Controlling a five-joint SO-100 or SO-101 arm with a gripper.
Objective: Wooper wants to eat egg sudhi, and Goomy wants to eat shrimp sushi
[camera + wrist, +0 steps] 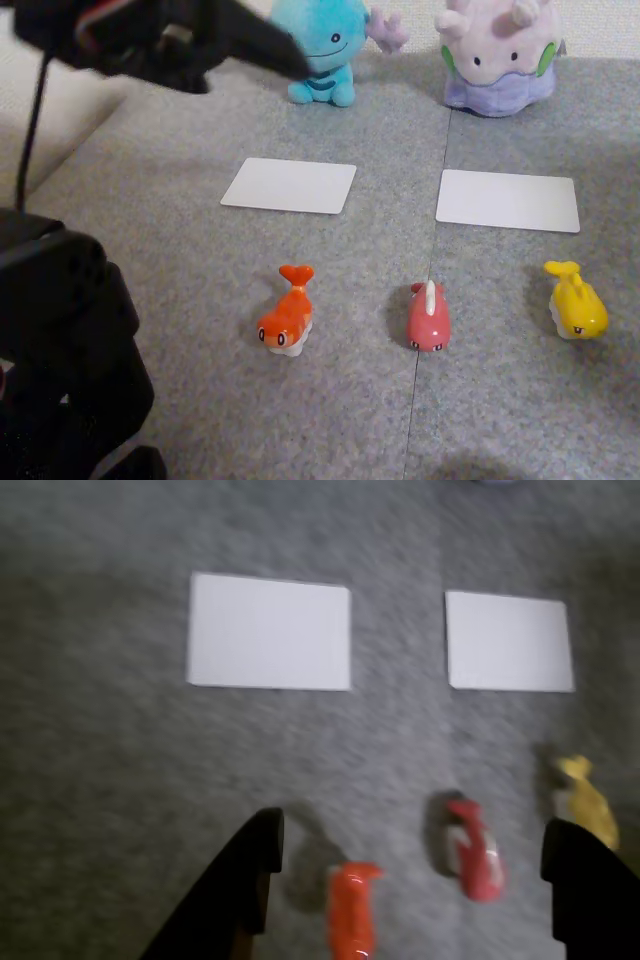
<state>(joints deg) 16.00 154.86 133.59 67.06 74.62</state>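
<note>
While the grey carpeted tabletop (pixel 500 400) spreads under everything, we see Wooper (pixel 322 48) at its far edge in the other view, with Goomy (pixel 500 55) to its right, each facing a white card: one card (pixel 289 185) before Wooper, another card (pixel 508 200) before Goomy. Our end effector (pixel 410 865) hangs above the nearer ground with its two dark fingers (pixel 250 875) partly open and nothing between them touched. In the wrist view the shrimp sushi (pixel 350 915) lies below and just inside the left finger, within the gap. A pink figure (pixel 474 850) also sits inside that gap, nearer the right finger. The egg sudhi (pixel 588 805) lies just beyond the right finger, partly behind it. In the other view the three figures stand in a row, well apart: shrimp sushi (pixel 288 315) left, pink figure (pixel 428 316) middle, egg sudhi (pixel 575 300) right, all short of the cards.
</note>
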